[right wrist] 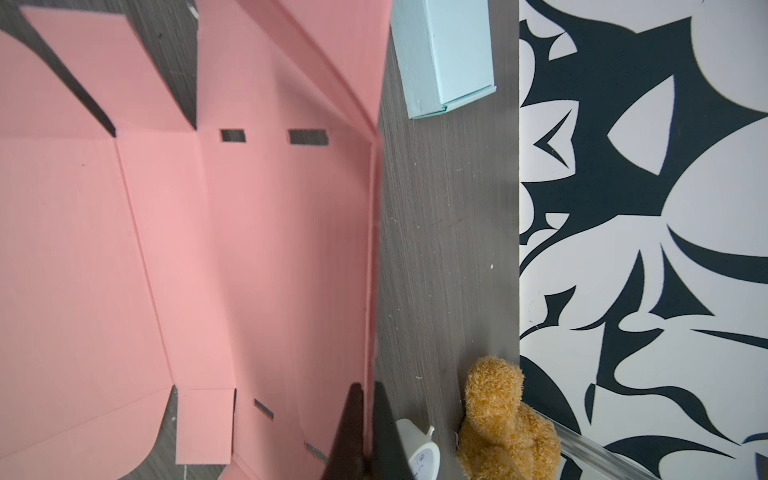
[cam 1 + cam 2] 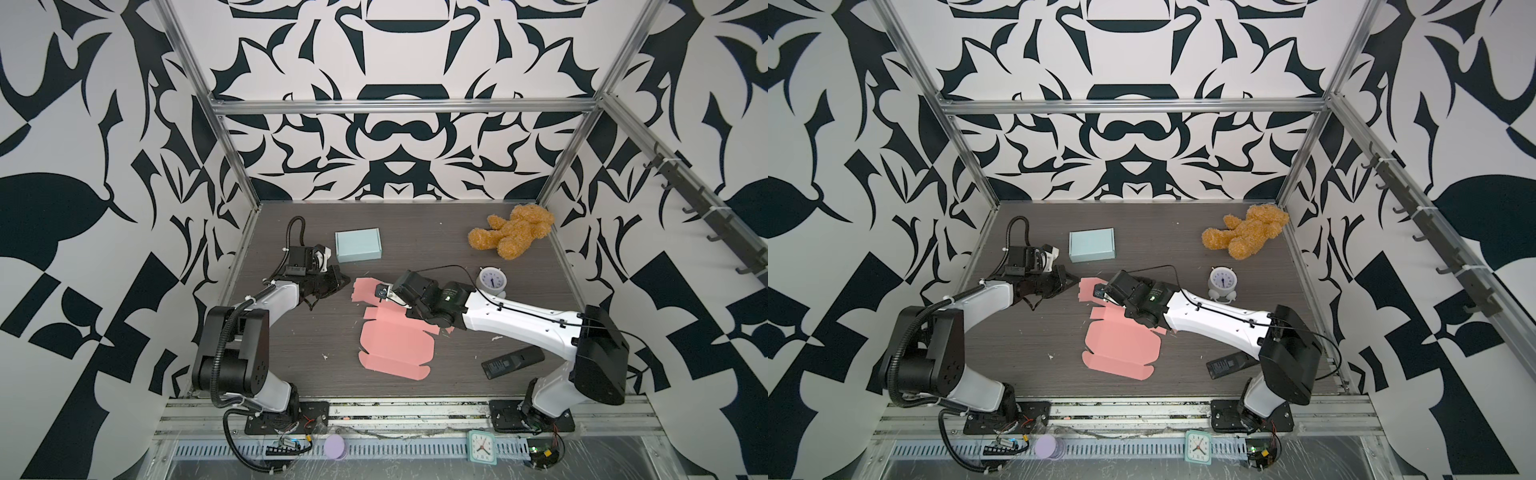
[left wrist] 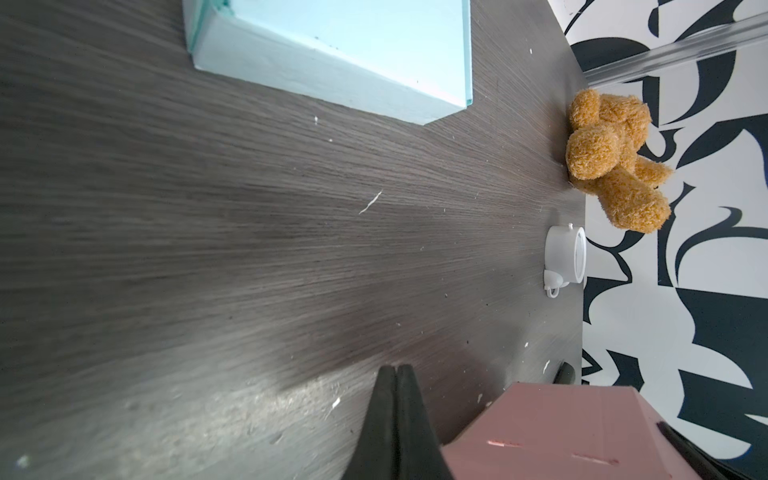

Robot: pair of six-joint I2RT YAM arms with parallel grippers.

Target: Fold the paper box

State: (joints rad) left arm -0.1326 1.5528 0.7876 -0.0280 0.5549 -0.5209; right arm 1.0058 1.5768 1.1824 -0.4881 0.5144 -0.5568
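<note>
1. The pink paper box (image 2: 395, 345) lies unfolded in the middle of the desk (image 2: 291, 353), with its far flap raised.
2. The right claw (image 1: 366, 388) is clamped on the edge of that raised flap.
3. The left claw (image 3: 395, 370) is pressed together and holds nothing (it sits just beside the sheet's far-left corner).
4. A blue box (image 2: 358, 245) sits beyond the sheet, apart from it. A white clock (image 2: 490, 282) stands near the right arm. The teddy bear (image 2: 513, 230) and the remote (image 2: 513, 362) lie well clear.

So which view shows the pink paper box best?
The right wrist view: the pink paper box fills much of it, with creases, slots and one raised panel clear. Both top views show its overall layout, small and partly under the right arm. The left wrist view catches only one raised corner.
</note>
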